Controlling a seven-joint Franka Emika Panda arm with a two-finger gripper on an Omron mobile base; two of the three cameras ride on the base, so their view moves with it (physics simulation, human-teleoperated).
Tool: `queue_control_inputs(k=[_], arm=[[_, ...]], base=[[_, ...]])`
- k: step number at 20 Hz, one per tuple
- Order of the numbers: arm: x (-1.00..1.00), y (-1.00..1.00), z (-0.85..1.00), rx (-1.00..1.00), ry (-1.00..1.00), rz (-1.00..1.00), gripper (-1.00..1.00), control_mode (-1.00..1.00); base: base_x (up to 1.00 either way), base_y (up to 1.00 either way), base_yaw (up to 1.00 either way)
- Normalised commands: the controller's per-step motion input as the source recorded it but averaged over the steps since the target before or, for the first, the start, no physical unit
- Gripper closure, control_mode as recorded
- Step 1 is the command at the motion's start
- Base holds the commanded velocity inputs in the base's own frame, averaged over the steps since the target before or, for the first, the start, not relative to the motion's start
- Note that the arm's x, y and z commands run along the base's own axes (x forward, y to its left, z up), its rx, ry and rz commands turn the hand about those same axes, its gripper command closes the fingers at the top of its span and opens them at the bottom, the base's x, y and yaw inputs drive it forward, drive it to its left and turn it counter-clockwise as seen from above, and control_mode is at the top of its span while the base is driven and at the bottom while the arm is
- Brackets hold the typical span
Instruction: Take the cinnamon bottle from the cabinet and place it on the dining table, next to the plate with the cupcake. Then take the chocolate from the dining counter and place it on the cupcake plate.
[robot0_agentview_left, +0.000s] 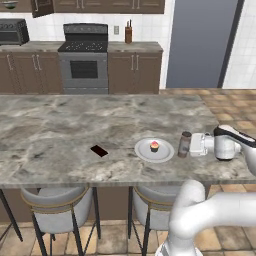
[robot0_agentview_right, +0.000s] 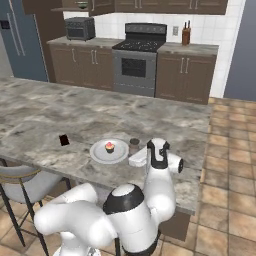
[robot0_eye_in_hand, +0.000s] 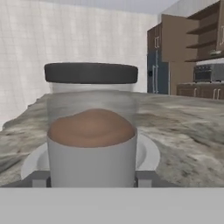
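Brown cinnamon bottle (robot0_agentview_left: 185, 144) upright, seemingly gripped, beside plate (robot0_agentview_left: 142, 152)

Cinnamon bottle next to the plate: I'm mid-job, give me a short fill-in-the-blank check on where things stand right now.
1. The cinnamon bottle stands upright on the marble counter, right beside the plate that holds a ____.
2. The claw is at the bottle's side, and the bottle's lid is ____ in colour.
3. The chocolate lies on the counter, on the side of the plate ____ the bottle.

Missing words: cupcake; dark; opposite
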Motion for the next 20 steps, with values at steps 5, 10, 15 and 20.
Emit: queue_control_inputs(k=[5, 10, 15, 20], arm=[[-0.23, 0.36, -0.15, -0.08, -0.16, -0.01, -1.0, -1.0], [0.0, 0.0, 0.58, 0.0, 0.03, -0.02, -1.0, -1.0], [-0.24, 0.0, 0.37, 0.0, 0.11, 0.0, -1.0, -1.0], [-0.66, 0.0, 0.87, 0.0, 0.03, 0.0, -1.0, -1.0]], base=[[0.0, 0.0, 0.0], [0.0, 0.0, 0.0], [0.0, 0.0, 0.0], [0.0, 0.0, 0.0]])
